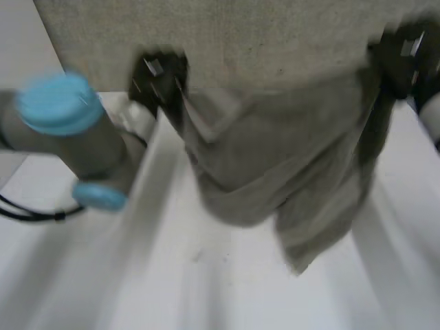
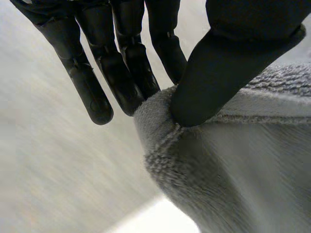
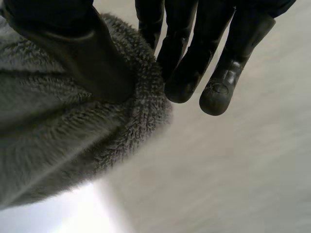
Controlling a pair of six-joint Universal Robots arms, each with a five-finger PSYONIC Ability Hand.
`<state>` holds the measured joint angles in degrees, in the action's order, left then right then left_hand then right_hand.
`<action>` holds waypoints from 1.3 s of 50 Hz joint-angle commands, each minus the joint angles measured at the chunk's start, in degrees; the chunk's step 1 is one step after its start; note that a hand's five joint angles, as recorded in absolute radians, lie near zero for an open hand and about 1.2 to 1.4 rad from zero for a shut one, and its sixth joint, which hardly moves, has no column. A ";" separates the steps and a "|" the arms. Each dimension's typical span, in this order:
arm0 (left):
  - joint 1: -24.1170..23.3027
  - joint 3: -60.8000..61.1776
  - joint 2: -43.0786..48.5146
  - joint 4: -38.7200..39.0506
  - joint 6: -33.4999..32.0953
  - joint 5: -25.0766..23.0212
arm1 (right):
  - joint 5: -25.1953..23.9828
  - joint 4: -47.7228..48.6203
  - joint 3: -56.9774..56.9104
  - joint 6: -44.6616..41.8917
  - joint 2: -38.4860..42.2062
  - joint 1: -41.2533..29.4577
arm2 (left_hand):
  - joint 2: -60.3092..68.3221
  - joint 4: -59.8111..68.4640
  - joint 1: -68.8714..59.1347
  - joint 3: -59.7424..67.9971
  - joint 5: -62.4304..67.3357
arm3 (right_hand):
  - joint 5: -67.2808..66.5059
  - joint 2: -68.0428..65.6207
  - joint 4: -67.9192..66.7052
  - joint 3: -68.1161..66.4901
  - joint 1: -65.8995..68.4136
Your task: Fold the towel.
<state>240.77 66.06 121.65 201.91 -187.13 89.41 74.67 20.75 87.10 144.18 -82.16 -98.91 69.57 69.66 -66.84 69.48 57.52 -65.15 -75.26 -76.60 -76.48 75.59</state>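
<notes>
At the far left, a wide stretch of white bench (image 1: 41,289) beside and in front of the left arm (image 1: 69,130), bent low over it with its light-blue caps. Just right of that, left hand (image 1: 159,77) raised above the bench, pinching one upper corner of the grey towel (image 1: 275,158): in the left wrist view, thumb (image 2: 228,73) pressed onto the rolled hem against the straight fingers (image 2: 97,77) behind it, the outermost finger standing free of the cloth. Between the two hands, upper edge running across, cloth below it bunched and sagging, lower edge uneven, one long tail dropping lowest right of middle; cannot tell whether that tail touches the bench. Broad white bench in front of the hanging cloth, a narrower strip at its right. Behind, a beige speckled panel (image 1: 240,34) at the towel's back. At the far right, right hand (image 1: 405,58) up at about the same height, clamped on the other upper corner: in the right wrist view, thumb on the fluffy rolled edge, fingers nearly straight behind it.
</notes>
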 commanded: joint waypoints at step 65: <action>29.05 45.55 -23.38 4.10 11.27 -19.89 | -4.18 -29.81 12.46 13.85 -0.45 -3.49 | -39.15 -39.25 36.42 -39.06 -37.10 | 58.17 58.28 59.63 59.50 -58.61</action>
<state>269.56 110.30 102.27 206.06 -173.30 69.95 70.42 -9.17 96.59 158.96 -83.29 -106.26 36.85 36.92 -36.50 36.94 26.46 -4.45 -14.51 -15.28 -14.44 15.05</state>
